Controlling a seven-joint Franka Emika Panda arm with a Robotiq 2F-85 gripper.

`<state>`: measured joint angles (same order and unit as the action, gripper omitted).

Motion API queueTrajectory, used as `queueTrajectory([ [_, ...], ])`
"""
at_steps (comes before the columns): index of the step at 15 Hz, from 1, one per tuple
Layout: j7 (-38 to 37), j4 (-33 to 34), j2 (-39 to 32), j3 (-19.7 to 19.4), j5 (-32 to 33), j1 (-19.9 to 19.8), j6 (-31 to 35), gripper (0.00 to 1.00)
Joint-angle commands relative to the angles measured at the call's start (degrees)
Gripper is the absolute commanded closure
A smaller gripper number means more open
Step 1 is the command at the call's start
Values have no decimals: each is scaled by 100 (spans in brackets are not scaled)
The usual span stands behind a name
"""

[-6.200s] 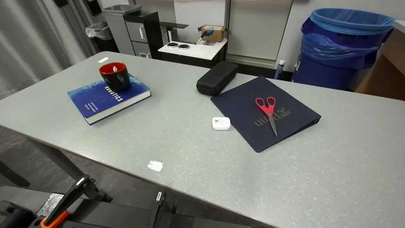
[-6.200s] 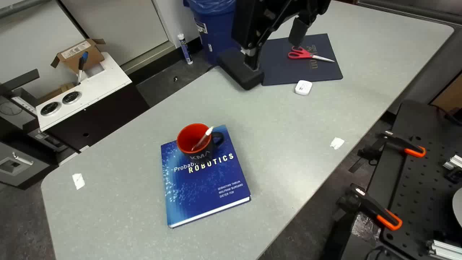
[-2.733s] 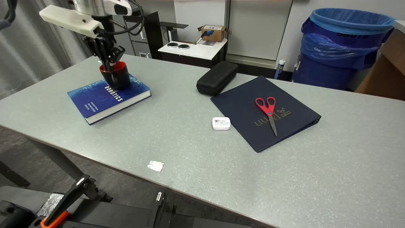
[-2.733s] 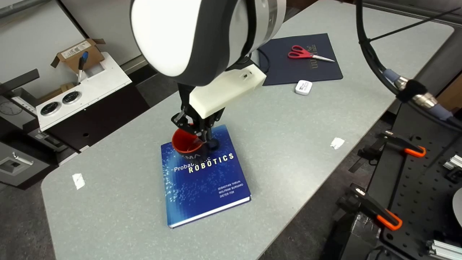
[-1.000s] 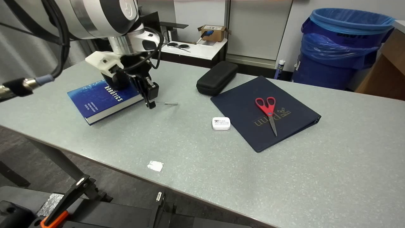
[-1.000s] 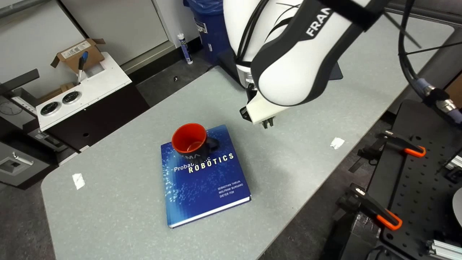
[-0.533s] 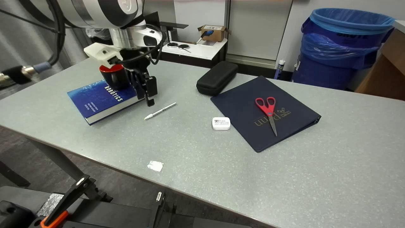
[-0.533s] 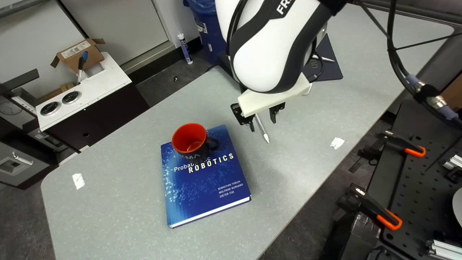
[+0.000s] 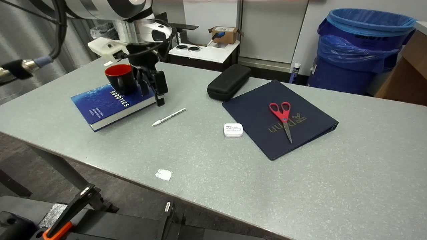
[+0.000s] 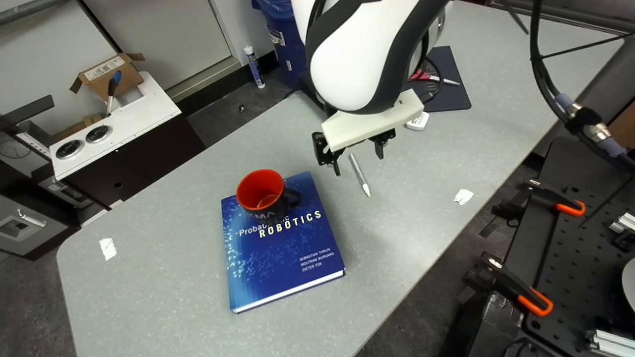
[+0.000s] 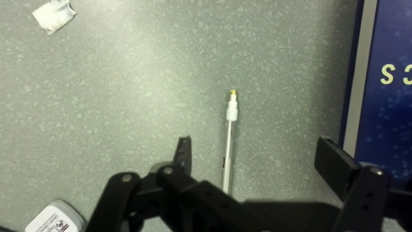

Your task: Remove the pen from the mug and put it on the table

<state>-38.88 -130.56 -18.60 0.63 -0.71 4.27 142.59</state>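
Note:
The pen [image 9: 169, 117] is a thin silvery-white stick with a white tip. It lies flat on the grey table [image 9: 206, 200] beside the blue book, and also shows in an exterior view [image 10: 360, 175] and the wrist view [image 11: 229, 141]. The mug [image 9: 121, 83], black outside and red inside, stands upright on the blue book [image 10: 283, 267]; no pen shows in it [image 10: 258, 186]. My gripper [image 11: 254, 141] is open and empty above the pen, its fingers apart on either side of it. The pen's rear end is hidden behind the gripper in the wrist view.
A dark navy binder [image 9: 260, 110] with red-handled scissors [image 9: 283, 116] on it lies farther along the table. A black case [image 9: 229, 82] and a small white tin [image 9: 233, 130] are near it. White tape scraps [image 10: 463, 196] stick to the table.
The pen has gone from inside the mug to lying on the table. My gripper reached the mug, moved beside the book, opened off the pen and rose a little. The mug shifted slightly.

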Motion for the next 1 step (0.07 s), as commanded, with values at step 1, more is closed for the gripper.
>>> queueTrajectory([
  [1, 47, 9, -8, -116, -63, 118, -16, 0],
])
